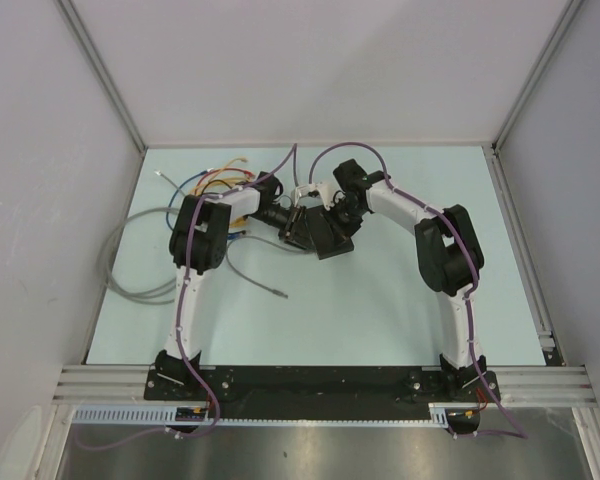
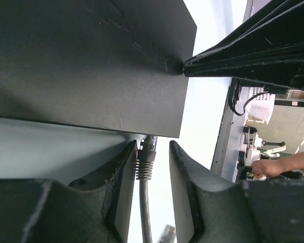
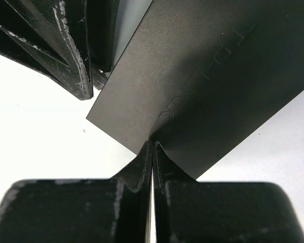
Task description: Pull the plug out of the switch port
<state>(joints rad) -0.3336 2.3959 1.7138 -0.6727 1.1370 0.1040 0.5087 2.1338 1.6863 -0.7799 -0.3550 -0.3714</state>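
Observation:
The switch (image 1: 328, 238) is a flat black box lying between my two grippers at mid-table. In the left wrist view it fills the top (image 2: 91, 61), and a grey plug (image 2: 147, 154) with its grey cable goes into its near edge. My left gripper (image 2: 153, 144) is open, its fingers on either side of the plug's boot, the left finger nearly touching it. It also shows in the top view (image 1: 292, 220). My right gripper (image 3: 152, 145) is shut, its tips pressed against the switch's flat top near an edge. It shows in the top view (image 1: 340, 213) too.
Loops of grey cable (image 1: 130, 270) lie left of the left arm, and a bunch of coloured cables (image 1: 215, 180) behind and under its forearm. A loose grey cable end (image 1: 270, 287) lies in front of the switch. Another loose plug (image 2: 167, 233) lies under the left gripper. Walls enclose the table.

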